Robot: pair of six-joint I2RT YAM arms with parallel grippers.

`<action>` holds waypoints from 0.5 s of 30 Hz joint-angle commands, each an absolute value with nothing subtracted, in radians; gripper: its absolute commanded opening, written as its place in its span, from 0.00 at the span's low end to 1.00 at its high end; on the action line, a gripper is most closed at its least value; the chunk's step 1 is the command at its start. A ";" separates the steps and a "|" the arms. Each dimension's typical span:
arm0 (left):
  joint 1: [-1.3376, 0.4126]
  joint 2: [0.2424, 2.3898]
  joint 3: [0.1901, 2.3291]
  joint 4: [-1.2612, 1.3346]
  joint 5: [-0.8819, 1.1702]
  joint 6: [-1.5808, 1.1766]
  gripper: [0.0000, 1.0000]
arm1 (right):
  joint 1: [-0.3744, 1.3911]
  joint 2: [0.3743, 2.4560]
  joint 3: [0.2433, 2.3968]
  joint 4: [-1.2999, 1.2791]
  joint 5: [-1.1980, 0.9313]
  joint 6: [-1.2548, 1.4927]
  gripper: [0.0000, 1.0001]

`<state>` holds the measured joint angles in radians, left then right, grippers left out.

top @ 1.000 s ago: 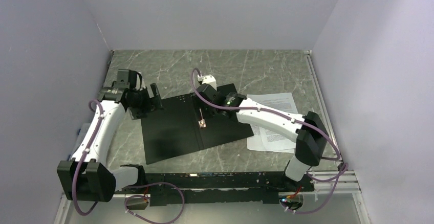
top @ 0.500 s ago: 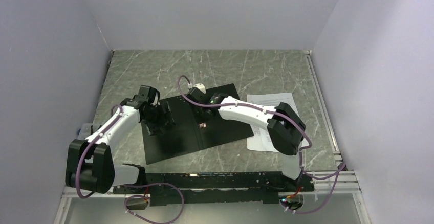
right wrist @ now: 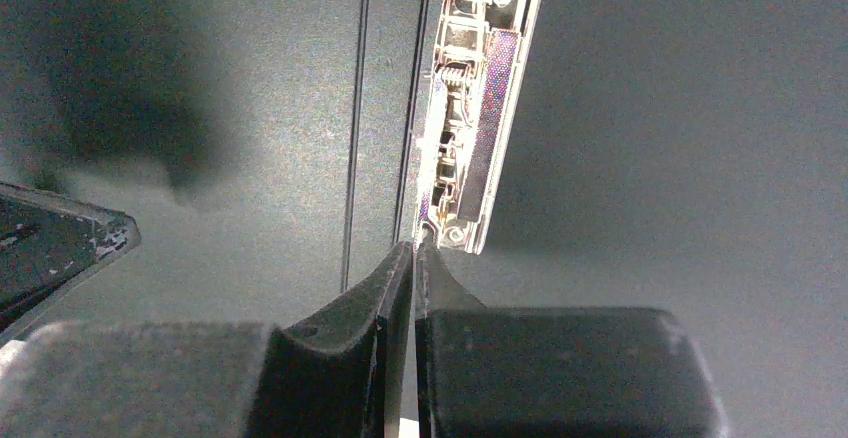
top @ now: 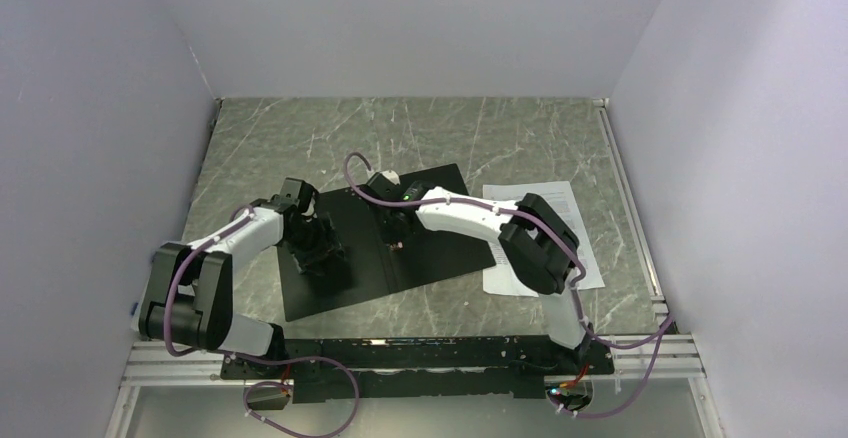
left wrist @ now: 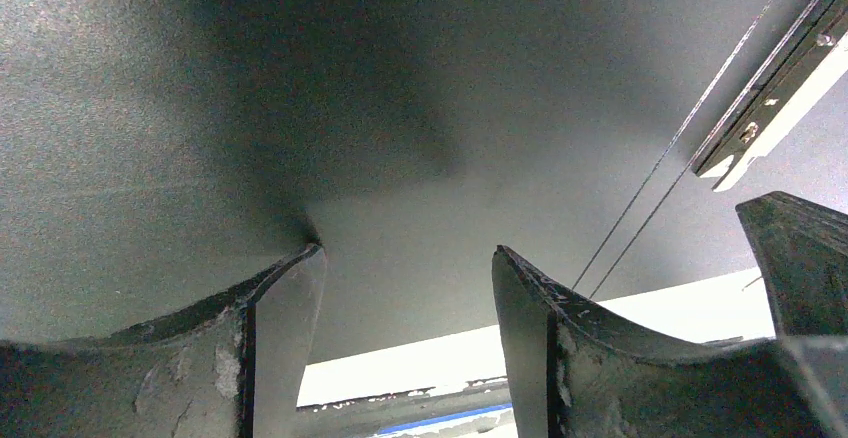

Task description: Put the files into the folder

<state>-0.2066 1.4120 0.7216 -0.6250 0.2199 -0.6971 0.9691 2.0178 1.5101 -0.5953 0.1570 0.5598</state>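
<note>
- We find the folder (top: 360,283) lying open and flat on the grey marbled table (top: 300,138), black inside facing up, roughly in the middle between the two arms.
- Its metal clip (top: 397,245) sits beside the centre fold; from the right wrist it shows as a bright spring bar (right wrist: 468,108) next to two thin crease lines.
- The files (top: 498,280) are white printed sheets flat on the table just to the right of the folder, outside it and partly hidden under the right arm. We cannot tell whether their edge touches the folder.
- Left gripper (top: 322,248): low over the left half of the folder. From its wrist we see the fingers (left wrist: 270,358) spread wide with nothing between them, only the black inside behind the gap. The clip (left wrist: 765,108) shows at the upper right of that view.
- Right gripper (top: 395,220): at the centre fold. Its fingers (right wrist: 350,328) are pressed together, leaving only a hairline slit, and the tips meet the near end of the clip. We cannot tell whether anything thin is caught in that slit.
- The two grippers stand near each other over the folder, not touching.
</note>
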 commanded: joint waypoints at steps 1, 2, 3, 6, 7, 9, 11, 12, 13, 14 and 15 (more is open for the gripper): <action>-0.210 1.421 0.716 -0.595 0.199 -0.710 0.69 | 0.965 2.026 1.542 -0.570 0.138 0.554 0.10; -0.210 1.425 0.719 -0.598 0.192 -0.708 0.69 | 0.965 2.031 1.543 -0.569 0.135 0.552 0.10; -0.210 1.430 0.723 -0.603 0.187 -0.708 0.69 | 0.965 2.036 1.545 -0.569 0.132 0.551 0.10; -0.210 1.438 0.723 -0.609 0.180 -0.704 0.69 | 0.962 2.048 1.548 -0.571 0.133 0.549 0.10; -0.210 1.439 0.722 -0.609 0.180 -0.705 0.69 | 0.962 2.052 1.548 -0.571 0.135 0.548 0.10; -0.210 1.442 0.721 -0.614 0.169 -0.707 0.69 | 0.960 2.059 1.549 -0.575 0.142 0.546 0.10; -0.210 1.449 0.722 -0.618 0.164 -0.707 0.68 | 0.960 2.064 1.548 -0.577 0.149 0.545 0.10; -0.210 1.452 0.722 -0.618 0.164 -0.708 0.69 | 0.960 2.068 1.548 -0.578 0.151 0.544 0.10; -0.210 1.454 0.723 -0.618 0.163 -0.708 0.69 | 0.960 2.073 1.549 -0.579 0.152 0.542 0.10; -0.210 1.456 0.722 -0.618 0.164 -0.707 0.69 | 0.960 2.077 1.550 -0.580 0.152 0.540 0.10; -0.210 1.457 0.722 -0.618 0.164 -0.706 0.69 | 0.960 2.080 1.551 -0.581 0.153 0.539 0.10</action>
<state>-0.2066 1.4261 0.7250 -0.6262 0.2115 -0.7013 0.9653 2.0556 1.5150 -0.5903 0.1436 0.5560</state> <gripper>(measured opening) 0.687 0.099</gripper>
